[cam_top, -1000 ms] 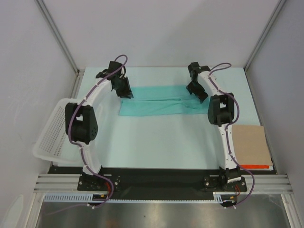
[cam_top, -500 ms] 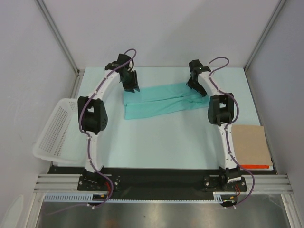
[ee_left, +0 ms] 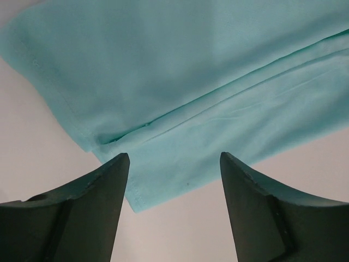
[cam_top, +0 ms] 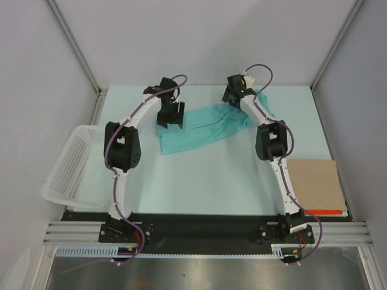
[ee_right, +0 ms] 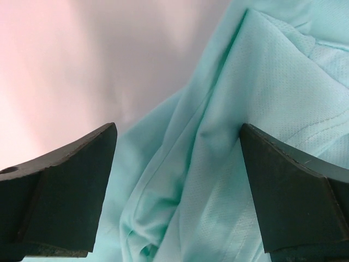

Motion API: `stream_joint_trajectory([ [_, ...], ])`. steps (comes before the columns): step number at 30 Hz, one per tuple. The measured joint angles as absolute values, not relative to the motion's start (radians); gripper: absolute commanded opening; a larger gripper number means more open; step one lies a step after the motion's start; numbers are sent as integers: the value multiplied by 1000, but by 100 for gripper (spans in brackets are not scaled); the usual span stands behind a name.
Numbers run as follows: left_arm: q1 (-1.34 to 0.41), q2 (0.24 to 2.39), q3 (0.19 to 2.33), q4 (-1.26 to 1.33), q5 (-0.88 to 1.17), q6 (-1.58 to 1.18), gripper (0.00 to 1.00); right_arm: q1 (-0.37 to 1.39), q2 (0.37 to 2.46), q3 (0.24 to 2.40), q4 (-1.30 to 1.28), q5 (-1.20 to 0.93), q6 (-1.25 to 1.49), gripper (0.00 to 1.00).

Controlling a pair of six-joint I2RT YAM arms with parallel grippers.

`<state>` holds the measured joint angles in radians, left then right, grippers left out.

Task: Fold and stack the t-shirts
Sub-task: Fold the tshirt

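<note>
One teal t-shirt (cam_top: 199,124) lies folded into a long band, slanting across the far middle of the table. Its right end is bunched under my right arm. My left gripper (cam_top: 170,118) hovers over the band's left end, fingers spread. In the left wrist view the left gripper (ee_left: 174,164) is open above the shirt's (ee_left: 191,82) folded corner, with only cloth edge and bare table between the tips. My right gripper (cam_top: 234,98) hangs over the crumpled right end. In the right wrist view the right gripper (ee_right: 177,136) stands wide open above wrinkled cloth (ee_right: 245,109), holding nothing.
A white mesh basket (cam_top: 69,169) hangs off the table's left edge. A brown cardboard sheet (cam_top: 314,184) lies at the near right with a red strip (cam_top: 323,211) under its front edge. Frame posts and walls close in the back and sides.
My left gripper has opened and let go of the shirt's left end. My right arm has swung toward the far centre. The band now lies slanted, its right end bunched.
</note>
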<state>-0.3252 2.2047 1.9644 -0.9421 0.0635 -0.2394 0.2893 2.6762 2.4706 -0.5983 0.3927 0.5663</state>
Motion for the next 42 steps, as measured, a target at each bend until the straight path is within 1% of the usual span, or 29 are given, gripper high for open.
stream_joint_trajectory([
  [3, -339, 2207, 1985, -961, 15, -205, 75, 312, 2673, 2463, -598, 391, 549, 100],
  [5, -344, 2210, 2003, -970, -16, -191, 77, 317, 2642, 2411, -591, 391, 540, 100],
  [10, -346, 2231, 2013, -980, -70, -183, 79, 301, 2561, 2365, -671, 387, 503, 100],
  [14, -345, 2281, 2010, -981, -90, -183, 80, 289, 2461, 2360, -745, 391, 467, 100],
  [17, -345, 2325, 2010, -979, -94, -182, 82, 282, 2340, 2320, -805, 393, 455, 100],
  [20, -340, 2363, 2012, -980, -89, -184, 81, 280, 2155, 2182, -836, 373, 459, 100],
  [23, -328, 2382, 2047, -986, -87, -183, 79, 280, 1936, 1971, -841, 323, 482, 100],
  [24, -324, 2388, 2054, -990, -79, -183, 77, 280, 1892, 1932, -848, 313, 490, 100],
  [26, -320, 2390, 2057, -997, -72, -188, 76, 281, 1796, 1831, -841, 282, 505, 100],
  [27, -320, 2390, 2055, -997, -69, -193, 72, 282, 1762, 1790, -839, 270, 511, 100],
  [28, -320, 2390, 2050, -996, -67, -203, 71, 282, 1739, 1756, -834, 260, 518, 100],
  [32, -324, 2334, 1943, -945, -65, -233, 66, 284, 1692, 1628, -815, 213, 531, 100],
  [38, -335, 2137, 1611, -847, -44, -298, 64, 285, 1672, 1483, -786, 167, 530, 100],
  [42, -392, 1997, 1391, -794, -33, -367, 63, 269, 1605, 1386, -756, 155, 524, 100],
])
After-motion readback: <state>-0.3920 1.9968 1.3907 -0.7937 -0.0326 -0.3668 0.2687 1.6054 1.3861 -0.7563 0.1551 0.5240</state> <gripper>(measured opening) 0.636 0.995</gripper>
